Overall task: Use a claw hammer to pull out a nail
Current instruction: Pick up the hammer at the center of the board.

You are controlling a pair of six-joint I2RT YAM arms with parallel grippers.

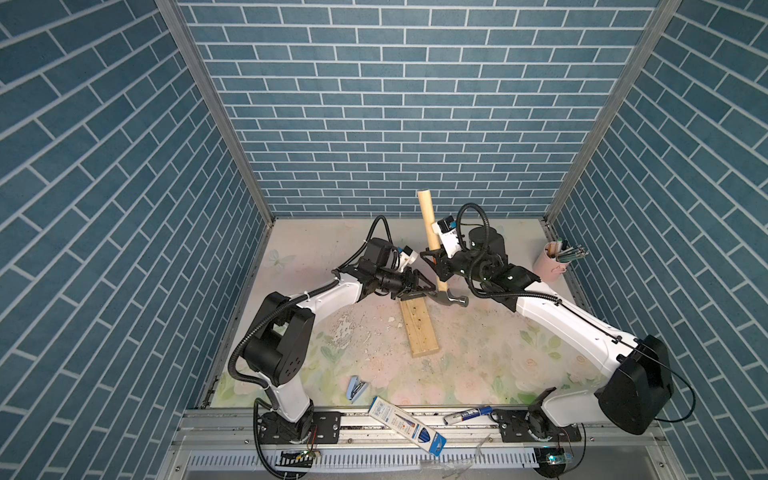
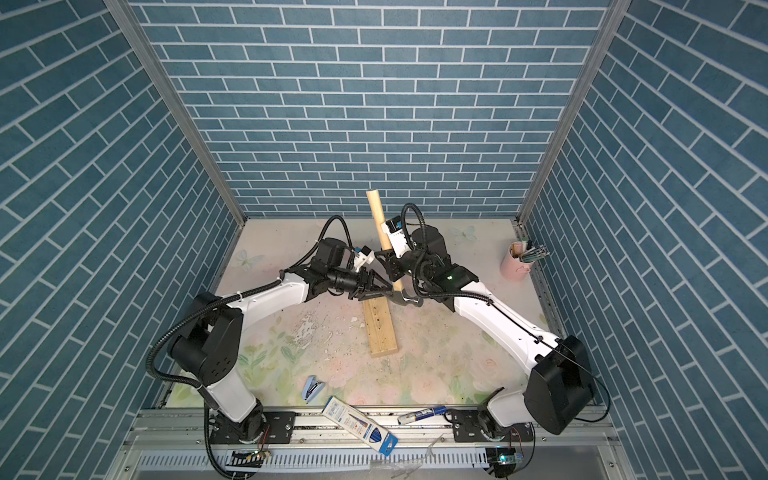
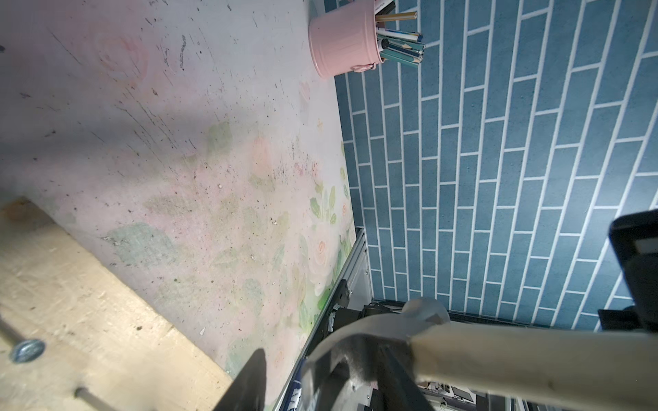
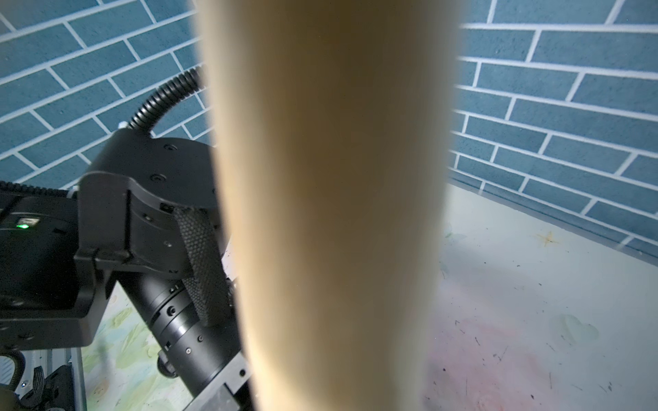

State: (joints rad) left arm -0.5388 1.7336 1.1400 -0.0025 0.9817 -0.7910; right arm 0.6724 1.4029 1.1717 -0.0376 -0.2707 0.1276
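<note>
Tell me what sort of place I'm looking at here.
Probably a staged robot test booth, not a real workshop: blue brick-print wall panels in metal framing, a left arm and right arm bolted to a rail, and a worn floral tabletop holding a wooden plank.

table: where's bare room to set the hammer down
Free: mat between plank and right arm; far-left corner behind left arm. Crowded: plank's far end, where left gripper and right gripper crowd claw hammer; stapler, pen box in front.
</note>
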